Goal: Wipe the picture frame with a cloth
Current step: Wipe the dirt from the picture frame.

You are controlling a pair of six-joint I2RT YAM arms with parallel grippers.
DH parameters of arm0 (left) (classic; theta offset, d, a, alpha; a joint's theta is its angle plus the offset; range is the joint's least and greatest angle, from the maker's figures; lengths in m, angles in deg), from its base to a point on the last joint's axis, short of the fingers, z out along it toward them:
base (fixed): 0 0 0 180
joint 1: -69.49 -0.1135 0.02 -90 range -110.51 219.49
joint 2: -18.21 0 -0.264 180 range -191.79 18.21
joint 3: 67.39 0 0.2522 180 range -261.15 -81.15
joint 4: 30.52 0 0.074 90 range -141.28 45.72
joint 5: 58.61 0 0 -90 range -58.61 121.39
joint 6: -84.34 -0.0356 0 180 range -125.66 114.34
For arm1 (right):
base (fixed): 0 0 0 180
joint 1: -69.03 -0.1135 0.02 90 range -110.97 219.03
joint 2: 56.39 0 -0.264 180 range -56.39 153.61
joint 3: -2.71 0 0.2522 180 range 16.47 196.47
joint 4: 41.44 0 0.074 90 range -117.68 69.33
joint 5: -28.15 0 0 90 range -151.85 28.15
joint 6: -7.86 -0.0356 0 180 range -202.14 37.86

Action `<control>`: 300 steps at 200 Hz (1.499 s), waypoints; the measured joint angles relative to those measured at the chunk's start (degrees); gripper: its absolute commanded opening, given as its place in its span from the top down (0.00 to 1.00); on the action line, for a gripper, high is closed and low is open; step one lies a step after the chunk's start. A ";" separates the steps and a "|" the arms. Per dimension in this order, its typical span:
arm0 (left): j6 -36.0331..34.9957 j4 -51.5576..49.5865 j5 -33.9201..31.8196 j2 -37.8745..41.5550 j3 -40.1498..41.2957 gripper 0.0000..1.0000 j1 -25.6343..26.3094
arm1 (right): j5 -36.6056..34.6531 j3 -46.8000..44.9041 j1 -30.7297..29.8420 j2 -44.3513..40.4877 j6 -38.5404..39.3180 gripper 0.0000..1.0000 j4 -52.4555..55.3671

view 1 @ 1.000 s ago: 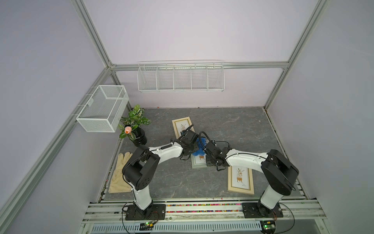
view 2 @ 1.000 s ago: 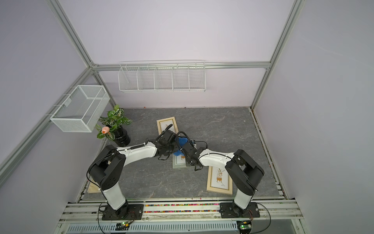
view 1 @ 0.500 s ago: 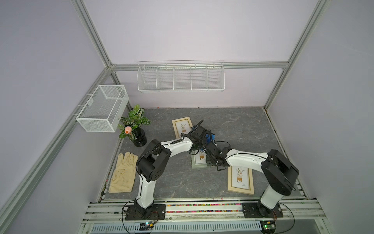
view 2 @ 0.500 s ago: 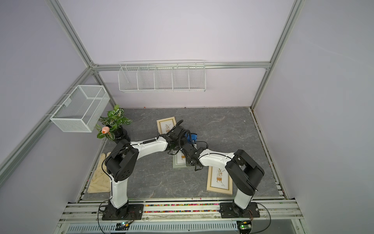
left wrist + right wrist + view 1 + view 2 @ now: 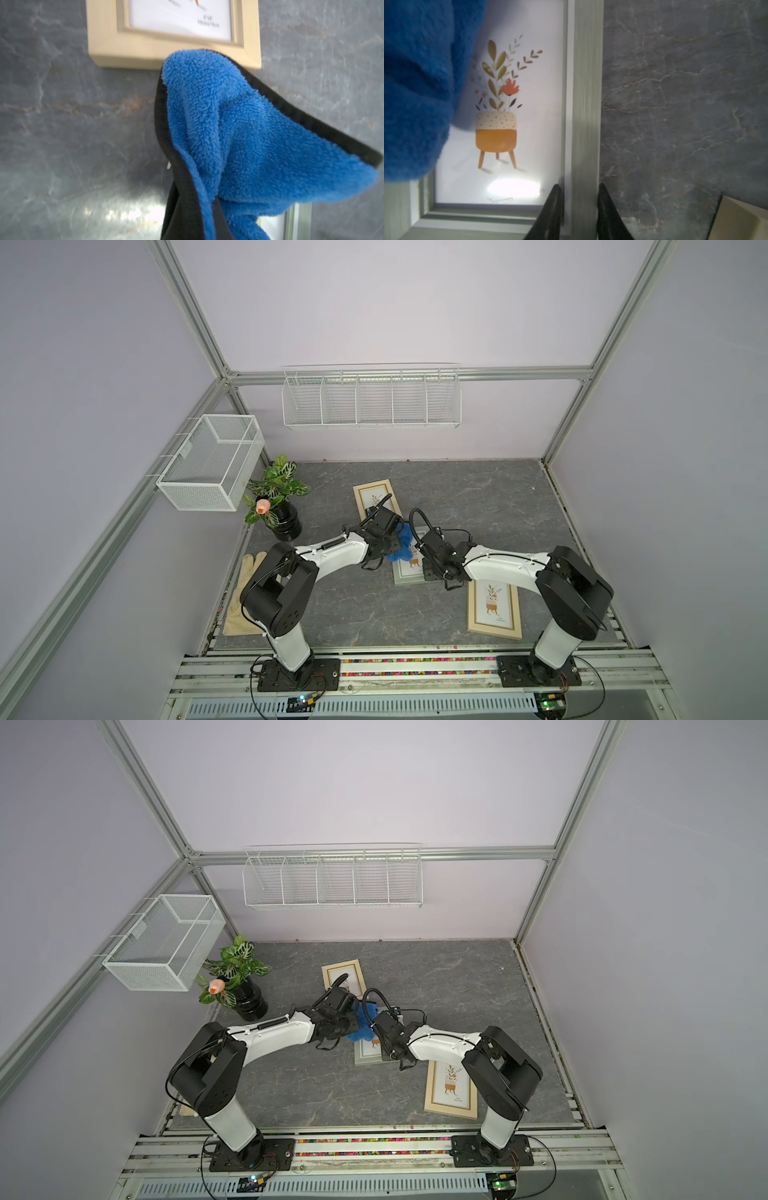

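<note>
Cloth (image 5: pixel 239 135) clamped in left end effector (image 5: pixel 390 547), right end effector (image 5: pixel 579 207) gripping picture frame (image 5: pixel 587 93)

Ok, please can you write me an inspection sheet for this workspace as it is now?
Surface: grey marbled tabletop, no spill seen.
Job's things: blue cloth bunched over one end of grey picture frame.
Clutter: far beige frame, near beige frame, potted plant, beige glove.
Grippers: left gripper shut on blue cloth; right gripper shut on grey picture frame's side rail.
Cables: black cable loops above both wrists.
Surroundings: wire basket and wire shelf on the walls.
</note>
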 measured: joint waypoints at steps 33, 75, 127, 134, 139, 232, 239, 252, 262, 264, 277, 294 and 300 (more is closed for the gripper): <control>3.89 3.19 1.38 4.33 6.71 1.00 6.05 | 0.02 0.02 0.04 0.02 0.00 0.83 0.04; 7.32 4.04 2.23 8.17 10.69 1.00 7.50 | 0.02 0.09 0.04 0.02 0.00 0.82 0.11; 7.45 5.18 4.81 6.12 9.16 1.00 4.63 | -0.02 0.22 0.07 0.04 -0.02 0.82 0.44; 7.76 6.05 4.92 5.49 9.07 1.00 5.27 | -0.04 0.22 0.15 0.04 -0.02 0.82 0.57; 8.00 6.75 4.81 4.87 8.92 1.00 5.84 | -0.22 0.22 0.20 0.04 -0.02 0.83 0.74; 10.93 11.02 7.15 8.33 13.79 1.00 5.68 | -0.20 0.22 0.61 -0.04 -0.04 0.82 0.94; 10.91 9.88 6.71 9.49 14.27 1.00 5.46 | -0.20 0.22 0.55 -0.02 -0.07 0.82 0.92; 10.84 8.66 6.27 10.43 14.62 1.00 5.27 | -0.20 0.22 0.57 -0.02 -0.04 0.82 0.90; 10.82 8.70 6.25 10.23 14.56 1.00 5.33 | -0.20 0.22 0.57 -0.02 -0.04 0.82 0.90; 10.84 8.74 6.25 10.10 14.49 1.00 5.42 | -0.20 0.22 0.57 -0.02 -0.04 0.82 0.90; 10.86 8.52 6.01 9.05 13.44 1.00 6.16 | -0.22 0.22 0.55 -0.02 -0.04 0.82 0.92; 10.93 8.57 5.60 6.62 11.23 1.00 7.76 | -0.48 0.22 0.63 -0.02 -0.07 0.82 1.20; 10.93 8.61 5.66 5.86 10.58 1.00 8.26 | -0.48 0.22 0.66 -0.02 -0.07 0.82 1.20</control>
